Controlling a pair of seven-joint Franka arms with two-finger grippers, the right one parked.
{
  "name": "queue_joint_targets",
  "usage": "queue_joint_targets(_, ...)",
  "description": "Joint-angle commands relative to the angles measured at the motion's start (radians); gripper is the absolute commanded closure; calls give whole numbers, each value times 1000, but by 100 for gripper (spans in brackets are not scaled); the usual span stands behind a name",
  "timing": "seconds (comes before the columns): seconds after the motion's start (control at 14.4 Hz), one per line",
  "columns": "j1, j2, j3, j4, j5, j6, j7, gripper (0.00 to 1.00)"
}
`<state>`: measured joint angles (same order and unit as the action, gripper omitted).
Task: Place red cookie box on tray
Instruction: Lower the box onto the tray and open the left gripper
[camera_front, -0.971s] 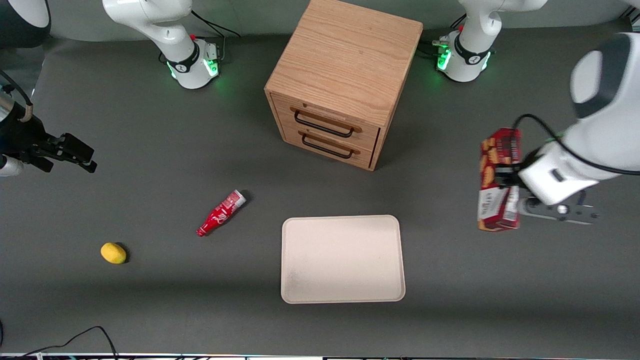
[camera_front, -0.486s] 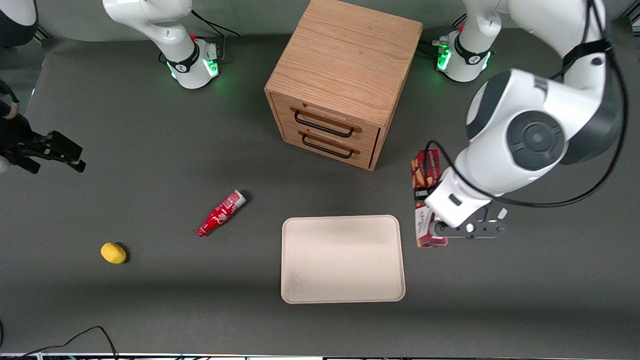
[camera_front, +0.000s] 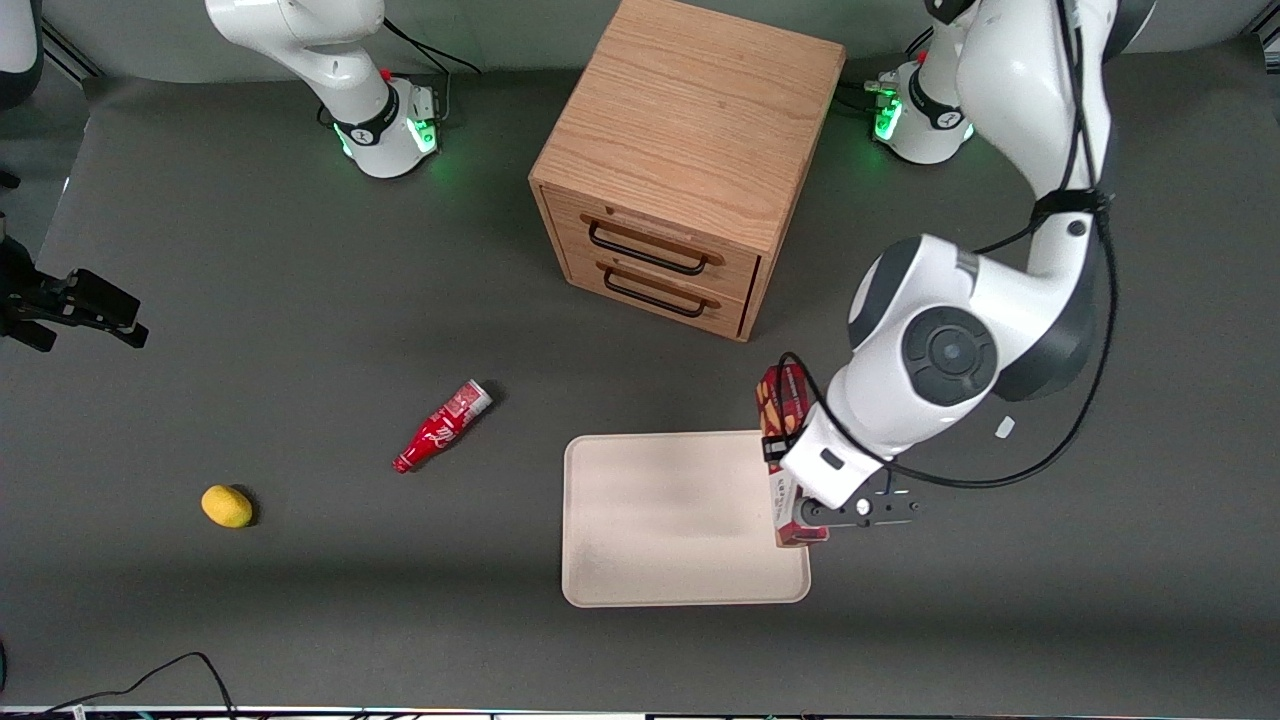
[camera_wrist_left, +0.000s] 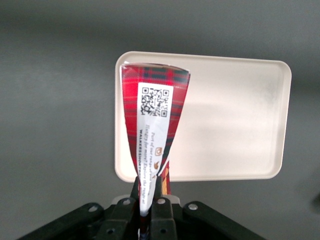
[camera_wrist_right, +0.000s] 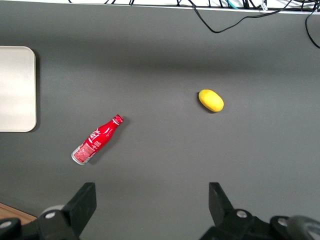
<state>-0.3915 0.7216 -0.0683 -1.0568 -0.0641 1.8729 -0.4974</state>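
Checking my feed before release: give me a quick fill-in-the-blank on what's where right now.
1. The end effector is shut on the red ____ box.
2. The box hangs over the tray's edge nearest the ____ arm's end of the table.
3. The soda bottle lies ____ the tray.
4. The drawer cabinet has ____ handles.

Missing: cookie; working; off; two

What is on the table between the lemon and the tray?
The red soda bottle lies on its side between the lemon and the tray, seen in the front view. The gripper holds the red cookie box over the tray's edge.
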Motion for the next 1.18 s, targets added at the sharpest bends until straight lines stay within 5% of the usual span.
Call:
queue_joint_targets(0.0, -27, 64, 15, 41, 3, 50, -33, 100)
queue_joint_targets(1.11, -24, 234, 28, 27, 75, 291, -30, 100)
